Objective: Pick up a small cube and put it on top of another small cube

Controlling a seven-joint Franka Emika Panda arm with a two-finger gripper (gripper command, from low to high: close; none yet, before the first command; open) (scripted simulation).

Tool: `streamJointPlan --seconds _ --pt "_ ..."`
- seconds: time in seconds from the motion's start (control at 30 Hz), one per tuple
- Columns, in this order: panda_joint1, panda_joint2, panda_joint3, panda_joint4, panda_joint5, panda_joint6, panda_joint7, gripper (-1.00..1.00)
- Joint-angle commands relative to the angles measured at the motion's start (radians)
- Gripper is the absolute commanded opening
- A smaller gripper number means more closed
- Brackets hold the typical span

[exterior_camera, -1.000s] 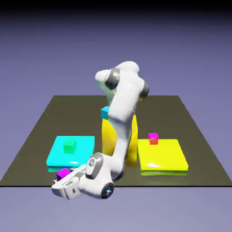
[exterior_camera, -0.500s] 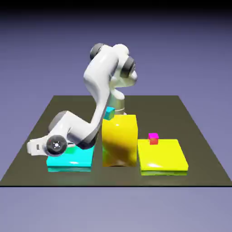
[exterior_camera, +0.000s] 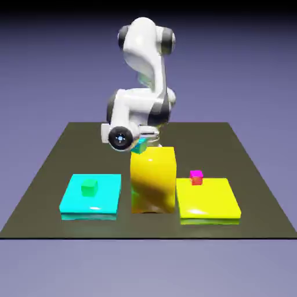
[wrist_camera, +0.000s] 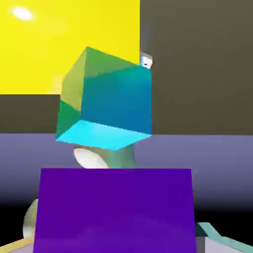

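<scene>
1. The tiny purple cube [wrist_camera: 116,210] with flat, glossy violet faces fills the bottom of the hand view, so big it hides the fingertips. It's clamped in the white arm's gripper [exterior_camera: 141,139], jaws clenched on it.
2. In the exterior view the gripper sits at the top back corner of the tall yellow block [exterior_camera: 153,180], up off the table, and the purple cube itself is hidden behind the hand there.
3. The tiny teal-blue cube [wrist_camera: 106,101] shows in the hand view just past the purple one, tilted, with a bright cyan face and a greenish face. In the exterior view only a sliver of it [exterior_camera: 139,146] peeks out at the yellow block's top corner, right under the hand.
4. No real containers, just slabs: the flat cyan slab [exterior_camera: 104,200] left of the yellow block carries a small green cube [exterior_camera: 89,187].
5. The flat yellow slab [exterior_camera: 209,200] right of the block carries a small magenta-and-red cube [exterior_camera: 196,177] near its back edge.
</scene>
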State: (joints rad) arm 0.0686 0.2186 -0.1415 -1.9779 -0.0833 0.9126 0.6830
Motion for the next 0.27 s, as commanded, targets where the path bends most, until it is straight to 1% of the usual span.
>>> streamJointPlan --seconds 0.0,0.13,0.17,0.2,0.23 --pt "0.000 -0.015 0.000 -0.036 -0.002 0.022 0.002 -1.00" --pt "-0.001 -0.065 -0.002 -0.160 -0.004 0.096 0.012 -1.00" --pt "-0.001 -0.065 -0.002 -0.160 -0.004 0.096 0.012 1.00" --pt "-0.001 -0.065 -0.002 -0.160 -0.004 0.096 0.012 1.00" --pt "0.000 -0.050 -0.001 -0.124 -0.003 0.074 0.009 1.00"
